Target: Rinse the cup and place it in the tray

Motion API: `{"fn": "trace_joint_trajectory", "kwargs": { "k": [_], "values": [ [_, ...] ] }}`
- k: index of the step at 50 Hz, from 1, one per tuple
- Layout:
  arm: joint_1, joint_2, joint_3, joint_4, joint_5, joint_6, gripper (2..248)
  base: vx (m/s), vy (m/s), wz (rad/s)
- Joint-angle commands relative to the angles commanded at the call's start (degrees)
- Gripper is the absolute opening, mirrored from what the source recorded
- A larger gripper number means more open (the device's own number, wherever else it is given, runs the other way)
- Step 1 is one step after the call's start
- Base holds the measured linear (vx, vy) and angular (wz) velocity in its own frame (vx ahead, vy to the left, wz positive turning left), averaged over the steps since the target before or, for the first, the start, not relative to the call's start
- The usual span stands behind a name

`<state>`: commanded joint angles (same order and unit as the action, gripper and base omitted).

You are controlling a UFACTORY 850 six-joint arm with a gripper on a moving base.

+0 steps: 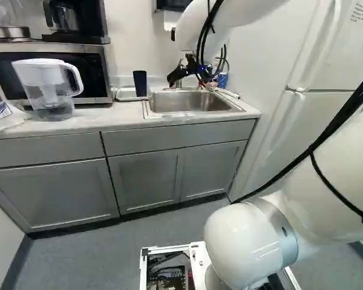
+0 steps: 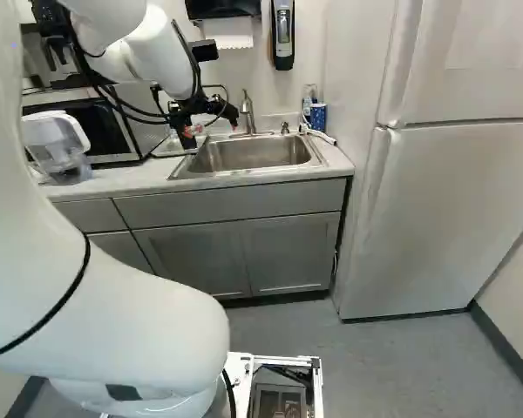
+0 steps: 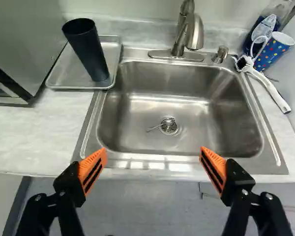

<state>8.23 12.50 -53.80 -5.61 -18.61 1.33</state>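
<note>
The black gripper (image 2: 211,127) with two orange-padded fingers is spread wide; its pads (image 3: 99,156) face each other across a broad gap, with nothing gripped between them and neither finger touching anything. In the wrist view the fingers stand out against the front edge of the pale marbled counter (image 3: 34,132) and the grey cabinet front below it.

Straight ahead of the gap is the rectangular stainless-steel sink (image 3: 137,110), with a small metal strainer (image 3: 169,126) at its drain. The task's cup, a tall, dark, tapering tumbler (image 3: 90,51), is out of the gripper's grasp: it is ahead of the finger on the microwave side and well apart from it. It stands upright, mouth up, on the shallow, rectangular metal tray (image 3: 64,73), its base near the tray's sink-side edge. The tray lies just beside the sink, between it and the silver-and-black microwave (image 1: 103,69).

Behind the basin rises the brushed-metal faucet (image 3: 195,37). At the sink's other side, a white-handled brush with dark bristles (image 3: 269,86) lies near a blue paper-like cup with coloured dots (image 3: 273,51) and a dark blue bottle (image 3: 255,32).

Farther out, a clear pitcher with a white top (image 1: 45,78) stands before the microwave, and a white refrigerator (image 2: 444,209) is past the counter's opposite end.
</note>
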Motion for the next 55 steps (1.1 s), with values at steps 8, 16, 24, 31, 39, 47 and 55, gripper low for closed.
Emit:
{"fn": "trace_joint_trajectory", "kwargs": {
  "k": [8,16,24,31,39,47,55],
  "values": [
    [0.0,0.0,0.0,0.0,0.0,0.0,247,-0.12,-0.009,0.167],
    [0.0,0.0,0.0,0.0,0.0,0.0,247,-0.126,-0.008,0.161],
    [0.0,0.0,0.0,0.0,0.0,0.0,247,-0.125,-0.034,0.043],
    [0.0,0.0,0.0,0.0,0.0,0.0,247,-0.126,-0.034,0.019],
    [0.0,0.0,0.0,0.0,0.0,0.0,247,-0.123,-0.031,0.013],
    [0.0,0.0,0.0,0.0,0.0,0.0,247,-0.123,-0.03,0.013],
    [0.0,0.0,0.0,0.0,0.0,0.0,247,-0.129,-0.031,0.007]
  ]
}}
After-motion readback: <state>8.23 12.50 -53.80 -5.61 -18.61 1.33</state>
